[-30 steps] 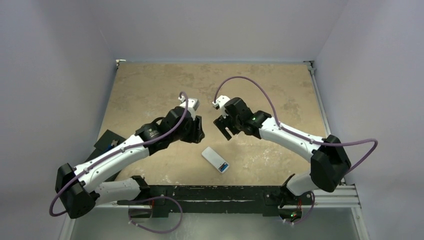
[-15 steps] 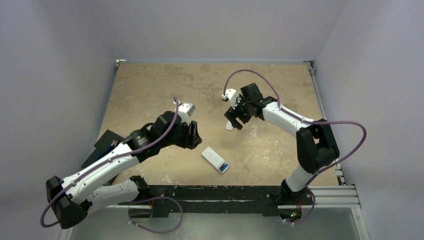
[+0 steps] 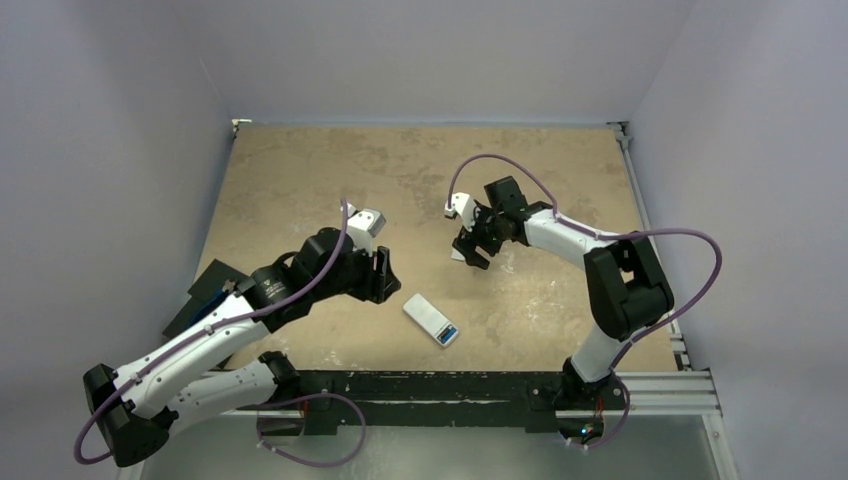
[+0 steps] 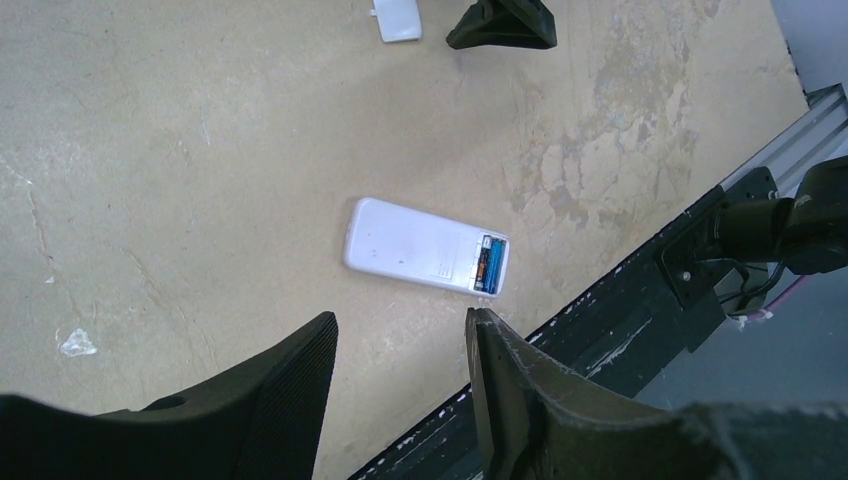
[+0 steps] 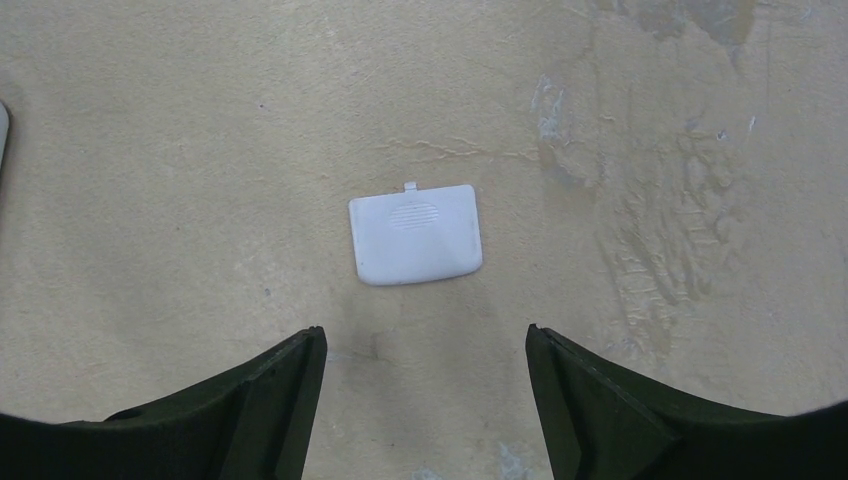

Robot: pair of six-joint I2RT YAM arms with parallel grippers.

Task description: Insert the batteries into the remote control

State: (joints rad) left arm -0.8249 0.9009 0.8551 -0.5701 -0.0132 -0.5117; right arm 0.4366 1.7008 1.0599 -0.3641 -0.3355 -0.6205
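The table top (image 3: 300,170) is a matt, tan, stone-like sheet, mottled, with scuffs and hairline cracks. The remote control (image 4: 420,245) is smooth white plastic with a soft sheen and faint smudges. The 2 batteries (image 4: 489,268) in its open end look glossy, 1 blue and 1 dark. The battery cover (image 5: 416,234) is the same smooth white plastic, with a small patch of fine ridges. The left gripper (image 4: 400,330) and right gripper (image 5: 425,345) have matt black plastic fingers with finely ribbed faces. The arms (image 3: 200,335) wear glossy white shells and matt black joints, and their cables (image 3: 717,268) have smooth purple sheathing. The front beam (image 4: 600,325) is black, its paint chipped along the edge.
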